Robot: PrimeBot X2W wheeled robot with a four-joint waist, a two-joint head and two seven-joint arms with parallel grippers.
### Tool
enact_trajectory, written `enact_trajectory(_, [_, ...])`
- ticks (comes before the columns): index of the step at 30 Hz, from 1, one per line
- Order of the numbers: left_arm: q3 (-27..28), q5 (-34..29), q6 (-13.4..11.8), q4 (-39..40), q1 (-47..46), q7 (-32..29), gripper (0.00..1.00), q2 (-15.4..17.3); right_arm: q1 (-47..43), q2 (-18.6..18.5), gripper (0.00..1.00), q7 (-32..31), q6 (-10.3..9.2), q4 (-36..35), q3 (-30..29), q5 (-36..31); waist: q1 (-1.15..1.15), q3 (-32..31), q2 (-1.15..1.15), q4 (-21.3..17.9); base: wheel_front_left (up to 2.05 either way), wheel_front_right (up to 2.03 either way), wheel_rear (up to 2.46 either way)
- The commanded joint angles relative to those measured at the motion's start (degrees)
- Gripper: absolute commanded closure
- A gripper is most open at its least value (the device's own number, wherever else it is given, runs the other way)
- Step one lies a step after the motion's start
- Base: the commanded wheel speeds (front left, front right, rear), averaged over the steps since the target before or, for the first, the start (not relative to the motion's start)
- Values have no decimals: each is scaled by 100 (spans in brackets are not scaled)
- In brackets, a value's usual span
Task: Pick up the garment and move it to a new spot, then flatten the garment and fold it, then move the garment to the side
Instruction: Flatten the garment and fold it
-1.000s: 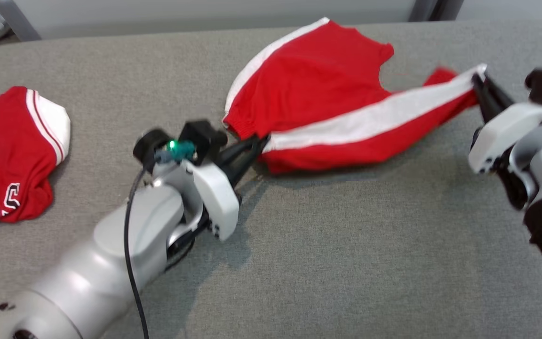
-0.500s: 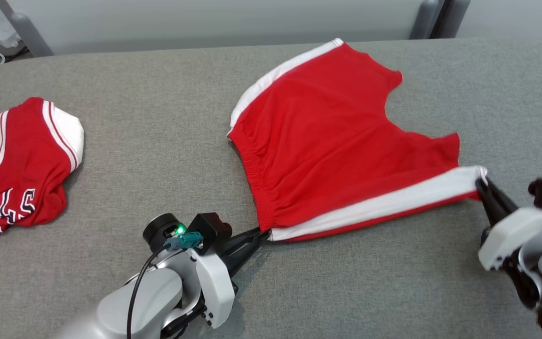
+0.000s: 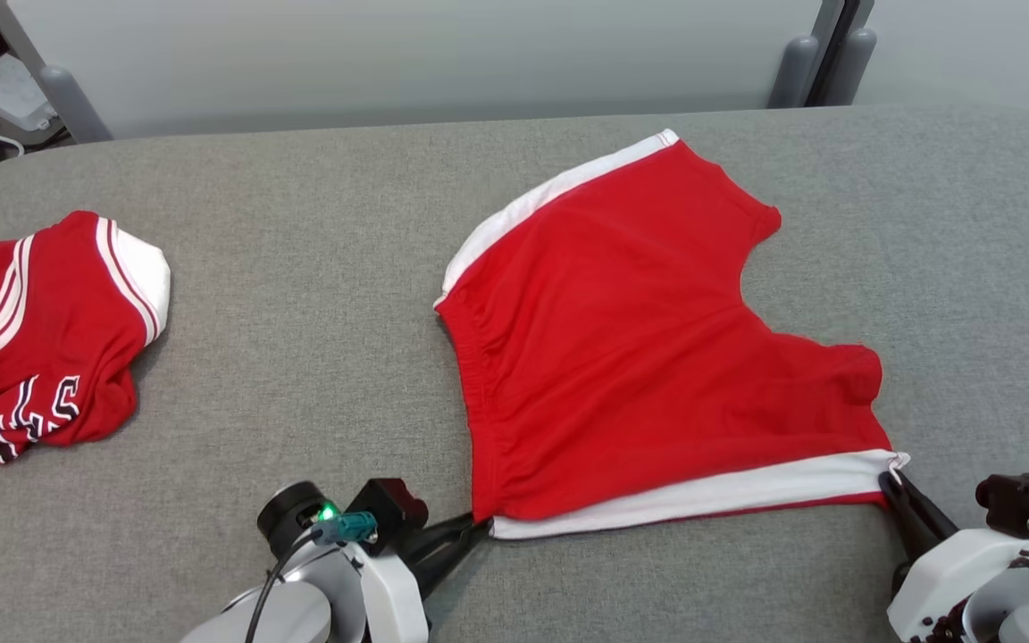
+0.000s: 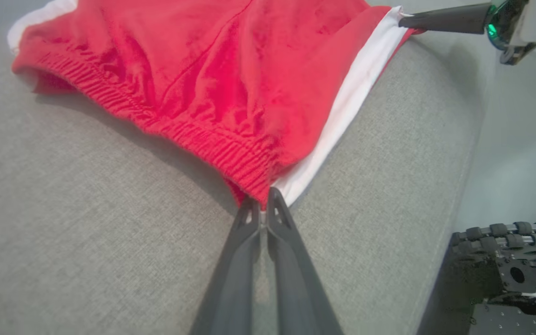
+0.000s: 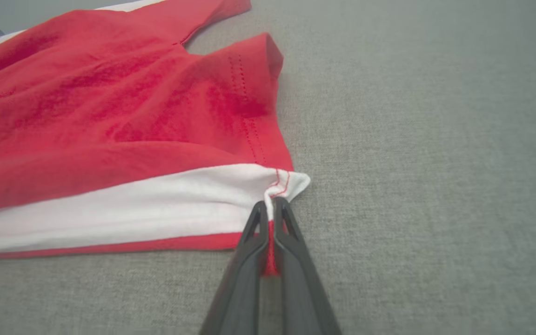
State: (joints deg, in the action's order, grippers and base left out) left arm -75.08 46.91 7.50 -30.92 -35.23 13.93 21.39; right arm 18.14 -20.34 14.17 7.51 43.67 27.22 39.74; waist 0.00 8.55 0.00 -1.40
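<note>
Shorts [image 3: 639, 357] held taut along the desk's [image 3: 300, 375] near edge
Left pincer [image 3: 480, 526] pinches the waistband corner, right pincer [image 3: 886, 480] the hem corner.

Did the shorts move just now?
Yes. Judged against the jersey, the shorts slid nearer and spread out flat.

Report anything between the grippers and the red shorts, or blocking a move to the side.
Nothing between them: the left gripper and right gripper are each shut on a corner of the red shorts. Far to the left lies a crumpled red jersey, apart from the shorts; it could block a far-left placement.
</note>
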Motion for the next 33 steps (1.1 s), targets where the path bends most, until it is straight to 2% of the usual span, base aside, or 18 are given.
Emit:
enact_trajectory(1, [174,-8,-1,28,-71,-39,100,175,-119,-107,100,83,-2,-95,20,-69,0,-34,0,-14,0,0,0])
enact_trajectory(10, [173,59,-1,-31,233,-309,100,184,-410,80,100,83,-2,-47,-29,-211,0,-229,0,-54,0,0,0])
enact_trajectory(11, [173,69,-1,-54,244,-314,100,179,-431,97,87,83,-2,-29,-21,-204,0,-243,0,-52,0,0,0])
enact_trajectory(12, [173,83,-1,-85,250,-306,100,171,-447,109,59,83,-2,-13,-15,-193,0,-257,0,-49,0,0,0])
enact_trajectory(13, [173,107,-1,-118,259,-296,100,159,-461,114,2,83,-2,1,-13,-184,0,-272,0,-46,0,0,0])
enact_trajectory(14, [173,122,-1,-158,266,-287,87,148,-476,115,0,83,-2,14,-12,-182,0,-289,0,-42,0,0,0])
enact_trajectory(15, [173,173,-1,-227,289,-263,68,124,-504,112,0,83,-2,8,-74,-162,0,-329,0,-34,0,0,0])
enact_trajectory(16, [173,207,-1,-275,293,-240,56,114,-523,103,0,83,-2,-15,-117,-146,0,-351,0,-30,0,0,0])
enact_trajectory(17, [173,222,-1,-314,302,-223,32,101,-546,92,0,83,-2,-45,-155,-128,0,-373,0,-27,0,0,0])
enact_trajectory(18, [173,259,-1,-353,319,-211,2,88,-570,74,0,83,-2,-74,-188,-115,0,-397,0,-25,0,0,0])
enact_trajectory(24, [173,611,-1,-520,524,-351,0,72,-644,-30,0,83,-2,-304,-425,-197,0,-641,0,-40,0,0,0])
enact_trajectory(29, [182,1756,-1,-379,782,-891,0,130,-729,58,0,83,-2,-504,-641,-401,0,-843,0,-8,0,0,0])
enact_trajectory(31, [261,1988,-1,-385,784,-809,0,206,-766,114,0,83,-2,-647,-722,-509,0,-879,0,8,0,0,0])
enact_trajectory(33, [464,2058,-74,-558,783,-471,0,238,-816,169,0,83,-2,-818,-815,-650,0,-921,0,27,0,0,0])
